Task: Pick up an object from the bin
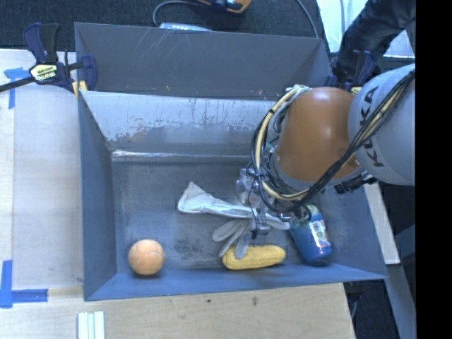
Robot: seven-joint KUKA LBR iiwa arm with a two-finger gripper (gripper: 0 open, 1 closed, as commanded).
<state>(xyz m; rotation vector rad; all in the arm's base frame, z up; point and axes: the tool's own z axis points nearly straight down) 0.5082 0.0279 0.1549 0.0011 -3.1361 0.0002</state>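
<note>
My gripper (229, 243) hangs low in the bin's front middle, under the arm's orange dome. Its two fingers point down and stand open, with nothing between them. Just in front of the fingertips a yellow banana-shaped thing (256, 256) lies along the front wall. A crumpled white piece (200, 201) lies just behind and left of the fingers, its tail running under the gripper's body. A blue bottle (311, 239) lies to the right of the gripper, partly hidden by the arm.
An orange ball (146, 256) rests in the bin's front left corner, well apart from the gripper. Bare floor stretches along the back and left of the bin. The arm and its cables cover the bin's right side.
</note>
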